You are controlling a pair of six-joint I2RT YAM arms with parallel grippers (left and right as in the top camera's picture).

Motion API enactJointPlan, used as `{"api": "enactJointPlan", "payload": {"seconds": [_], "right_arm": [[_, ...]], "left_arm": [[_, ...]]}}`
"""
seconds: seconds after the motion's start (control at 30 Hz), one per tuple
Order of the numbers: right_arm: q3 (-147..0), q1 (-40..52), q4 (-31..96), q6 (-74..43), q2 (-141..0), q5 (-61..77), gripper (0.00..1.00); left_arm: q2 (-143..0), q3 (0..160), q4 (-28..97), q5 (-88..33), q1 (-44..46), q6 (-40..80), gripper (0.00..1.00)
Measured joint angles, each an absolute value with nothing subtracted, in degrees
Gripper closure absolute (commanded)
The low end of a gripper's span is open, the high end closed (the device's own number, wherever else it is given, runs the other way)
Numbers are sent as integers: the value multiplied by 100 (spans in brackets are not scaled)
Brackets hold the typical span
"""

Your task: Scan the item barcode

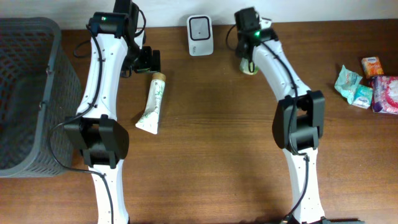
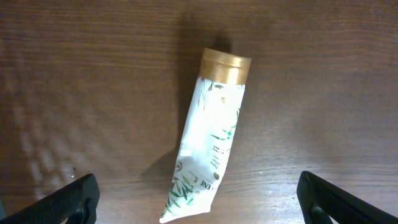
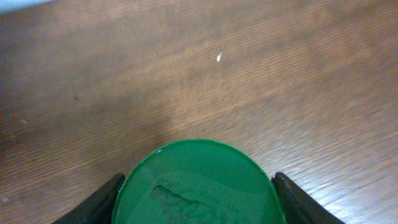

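A round green lid (image 3: 199, 183) fills the bottom of the right wrist view. My right gripper (image 3: 199, 202) is half open around it, one dark finger (image 3: 99, 204) at each side. From overhead this small container (image 1: 250, 68) stands at the back of the table, right of the white barcode scanner (image 1: 200, 35), mostly hidden under my right gripper (image 1: 250, 61). A white tube with green leaf print and a gold cap (image 2: 211, 137) lies flat on the wood. My left gripper (image 2: 199, 200) hangs wide open above it without touching it.
A dark mesh basket (image 1: 25, 93) fills the left edge of the table. Several small packets (image 1: 356, 87) lie at the far right, with a pink pack (image 1: 385, 93) and an orange one (image 1: 371, 65). The tube (image 1: 153, 104) lies left of centre.
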State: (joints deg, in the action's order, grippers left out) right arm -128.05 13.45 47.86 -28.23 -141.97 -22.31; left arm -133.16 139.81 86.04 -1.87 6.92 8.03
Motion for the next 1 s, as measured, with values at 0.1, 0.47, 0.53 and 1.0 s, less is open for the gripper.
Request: {"api": "enactJointPlan", "payload": {"seconds": [0.1, 0.47, 0.53, 1.0], "right_arm": [[-12547, 1496, 4672, -2823, -14197, -2464, 20], [-12617, 1441, 5736, -2836, -13290, -1859, 13], [-12621, 978, 5389, -2718, -13310, -1002, 14], [-12621, 589, 4344, -2853, -14280, 515, 15]], "left_arm": [[-13316, 13981, 8591, -187, 692, 801, 1], [-13316, 13981, 8508, -187, 692, 803, 1], [-13316, 13981, 8501, -189, 692, 803, 1], [-13316, 13981, 8440, -189, 692, 803, 1]]}}
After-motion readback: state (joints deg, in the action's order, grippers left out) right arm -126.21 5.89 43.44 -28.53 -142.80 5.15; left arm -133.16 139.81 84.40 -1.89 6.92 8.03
